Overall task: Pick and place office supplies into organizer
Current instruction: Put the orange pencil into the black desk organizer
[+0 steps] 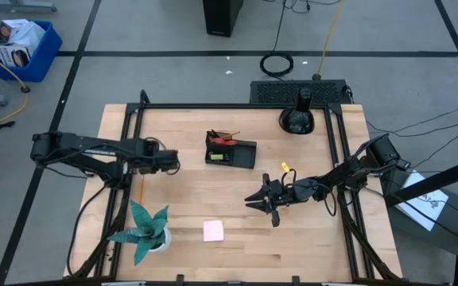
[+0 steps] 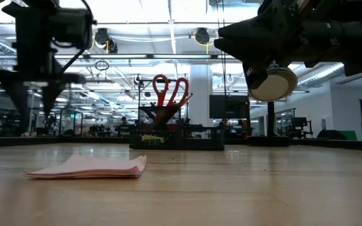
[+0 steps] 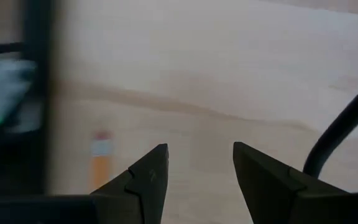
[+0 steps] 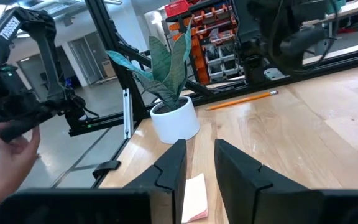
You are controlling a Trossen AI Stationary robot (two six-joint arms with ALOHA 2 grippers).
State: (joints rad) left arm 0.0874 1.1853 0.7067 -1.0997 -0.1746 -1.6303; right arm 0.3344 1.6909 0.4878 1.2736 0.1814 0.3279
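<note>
Right tool (image 1: pixel 254 200) is hanging above the middle of the bench (image 1: pixel 308 246), its fingers standing a narrow gap apart with nothing between them; the right wrist view is showing bare wood and the pink sticky-note pad (image 4: pixel 195 198) through that gap. The pad is lying flat on the bench just beyond and below the fingers, nearer the front edge, untouched.

Left tool (image 1: pixel 171 161) is hovering over the left side of the bench, fingers parted about halfway and empty. An orange pencil (image 3: pixel 99 163) is lying on the wood just beside its fingertips, close to the black frame rail.

The organizer (image 1: pixel 230 151) is sitting toward the back centre of the bench. The red-handled scissors (image 2: pixel 170 88) are already standing in its taller section along with some thin sticks, probably pens or pencils.

Progress, by my judgement: partly done. Scissors and a few items are in; the pad and the pencil are still lying out.

Outward again: the teal plant (image 1: pixel 145 229) in its white pot is at the front left, the round black domed object (image 1: pixel 297 119) at the back right.

Hard to make out: what exactly is filling the organizer's low compartments; any binder clips. A person's hand is showing at the edge of the right wrist view, beyond the bench.
</note>
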